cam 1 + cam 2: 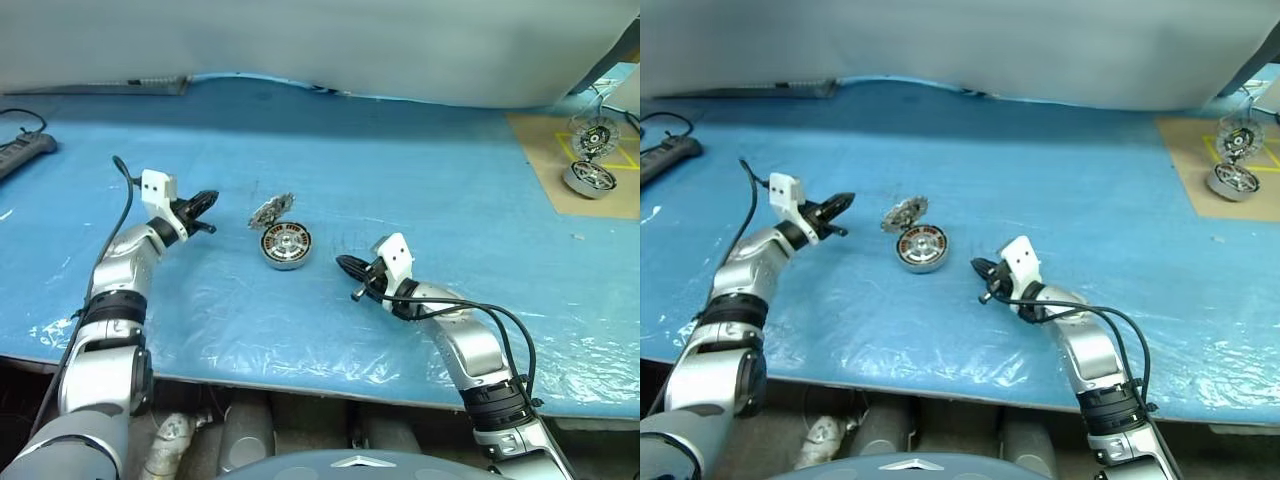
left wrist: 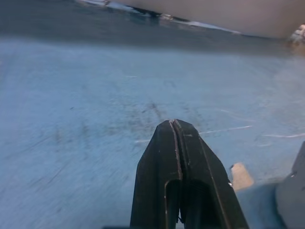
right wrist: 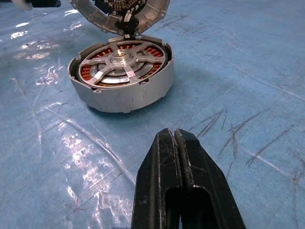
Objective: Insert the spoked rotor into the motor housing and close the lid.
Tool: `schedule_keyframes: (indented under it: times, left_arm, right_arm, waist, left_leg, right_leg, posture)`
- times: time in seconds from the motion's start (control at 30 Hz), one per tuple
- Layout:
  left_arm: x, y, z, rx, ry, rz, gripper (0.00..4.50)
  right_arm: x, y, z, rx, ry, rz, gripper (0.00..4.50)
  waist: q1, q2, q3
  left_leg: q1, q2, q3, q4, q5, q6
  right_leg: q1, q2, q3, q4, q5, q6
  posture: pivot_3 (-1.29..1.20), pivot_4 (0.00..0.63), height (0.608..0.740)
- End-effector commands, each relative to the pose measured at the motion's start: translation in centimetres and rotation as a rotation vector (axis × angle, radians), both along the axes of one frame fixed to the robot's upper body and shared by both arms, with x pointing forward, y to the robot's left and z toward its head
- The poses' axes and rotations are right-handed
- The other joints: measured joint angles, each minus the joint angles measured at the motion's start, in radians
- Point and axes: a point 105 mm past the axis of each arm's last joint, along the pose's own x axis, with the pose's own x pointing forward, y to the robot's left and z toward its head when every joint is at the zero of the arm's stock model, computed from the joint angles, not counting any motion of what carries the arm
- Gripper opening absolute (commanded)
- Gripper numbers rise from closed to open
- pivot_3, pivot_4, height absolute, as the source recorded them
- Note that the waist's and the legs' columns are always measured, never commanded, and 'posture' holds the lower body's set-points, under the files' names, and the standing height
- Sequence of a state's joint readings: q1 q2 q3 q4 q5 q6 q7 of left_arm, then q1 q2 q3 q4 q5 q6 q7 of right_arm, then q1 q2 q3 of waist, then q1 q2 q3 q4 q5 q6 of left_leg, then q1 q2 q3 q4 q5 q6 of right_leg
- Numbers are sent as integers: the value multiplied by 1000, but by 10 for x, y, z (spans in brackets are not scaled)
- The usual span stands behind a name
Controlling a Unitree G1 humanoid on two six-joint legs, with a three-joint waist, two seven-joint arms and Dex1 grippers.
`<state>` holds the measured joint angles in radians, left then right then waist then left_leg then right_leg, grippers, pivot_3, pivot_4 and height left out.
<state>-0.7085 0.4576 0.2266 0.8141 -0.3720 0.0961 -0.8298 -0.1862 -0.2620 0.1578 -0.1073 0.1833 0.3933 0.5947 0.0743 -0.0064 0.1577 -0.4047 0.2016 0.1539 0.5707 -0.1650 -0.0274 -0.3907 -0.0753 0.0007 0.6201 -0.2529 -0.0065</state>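
Note:
The motor housing [image 1: 286, 247] sits on the blue table sheet, a round grey case with copper windings. The silver spoked rotor [image 3: 123, 65] lies inside it, flat over the windings. The lid [image 1: 271, 211] stands tilted up and open on its hinge at the housing's far left side, also seen as lid [image 3: 121, 12]. My left gripper [image 1: 206, 205] is shut and empty, hovering to the left of the lid and pointing past it toward the back of the table. My right gripper [image 1: 347, 267] is shut and empty, low over the table to the right of the housing, a short gap away.
The table is covered with a wrinkled blue plastic sheet [image 1: 400, 160]. A tan mat [image 1: 610, 205] at the far right carries two other silver motor parts [image 1: 590, 176]. A power strip [image 1: 22, 153] lies at the far left. A grey wall runs along the back.

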Motion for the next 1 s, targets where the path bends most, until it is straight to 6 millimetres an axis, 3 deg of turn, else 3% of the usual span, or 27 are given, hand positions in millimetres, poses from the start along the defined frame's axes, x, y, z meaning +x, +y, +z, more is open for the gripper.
schedule_keyframes:
  times: [0.03, 0.33, 0.63, 0.87, 1.0]
  left_arm:
    - [4, -15, 13, -65, -23, -118, 38]
    - [16, -51, 17, -163, 27, -237, 38]
    - [1, -82, 7, -238, 184, -469, 38]
    - [-15, -91, -5, -236, 282, -599, 38]
    - [-16, -90, -15, -200, 312, -573, 38]
  right_arm:
    - [1, 0, 12, 30, -46, -7, 0]
    - [1, -2, 9, 27, -47, -35, 0]
    - [3, -6, 4, 0, -41, -67, 0]
    - [6, -10, 0, -27, -37, -89, 0]
    - [6, -10, -1, -34, -35, -89, 0]
  waist:
    - [2, 0, 0]
    - [10, -1, 1]
    - [20, -1, 1]
    - [22, -1, 1]
    - [22, -1, 1]
  left_leg:
    - [0, -1, 0, 0, 0, 0]
    - [0, -2, -1, -1, 0, 0]
    - [0, -2, -1, -5, 0, 0]
    - [0, -2, -1, -7, 0, 0]
    - [0, -2, -1, -8, 0, 0]
  right_leg:
    - [0, 0, 0, 0, 0, 0]
    - [0, -1, -1, -1, -2, -3]
    - [0, -1, -1, -2, -1, -2]
    - [0, -2, -2, -5, -2, -3]
    - [1, -2, -2, -6, -1, -3]
  posture:
    - [0, 150, 740]
    - [0, 150, 740]
    - [0, 150, 740]
    - [0, 150, 740]
    - [0, 150, 740]
